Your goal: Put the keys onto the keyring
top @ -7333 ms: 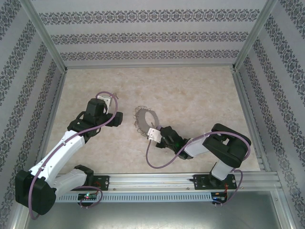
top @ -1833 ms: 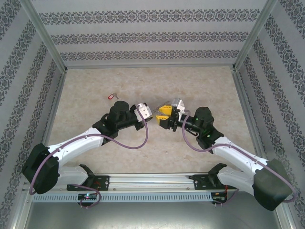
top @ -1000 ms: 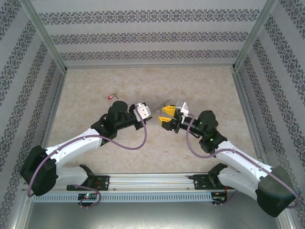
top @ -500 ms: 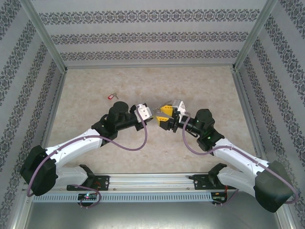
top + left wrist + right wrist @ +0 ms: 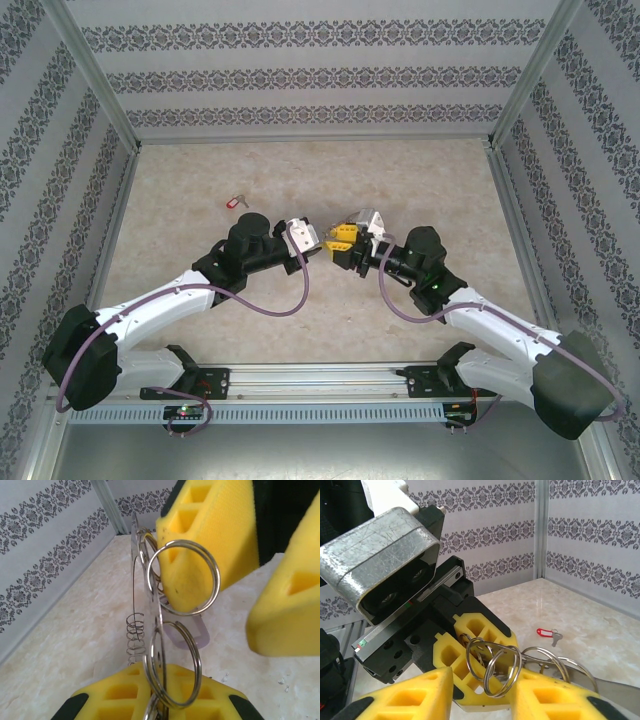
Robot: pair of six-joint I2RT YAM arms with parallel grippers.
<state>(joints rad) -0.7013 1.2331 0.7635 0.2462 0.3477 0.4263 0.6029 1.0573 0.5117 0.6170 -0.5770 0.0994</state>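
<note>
Left fingers [image 5: 110, 702] tight on keyring [image 5: 155, 630]

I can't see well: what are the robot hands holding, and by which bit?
The left gripper pinches the keyring by its bunched small rings. The right gripper straddles those rings; whether it grips can't be told.

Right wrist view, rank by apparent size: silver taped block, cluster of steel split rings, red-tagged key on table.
1. silver taped block
2. cluster of steel split rings
3. red-tagged key, farthest from camera, so true size unsure
</note>
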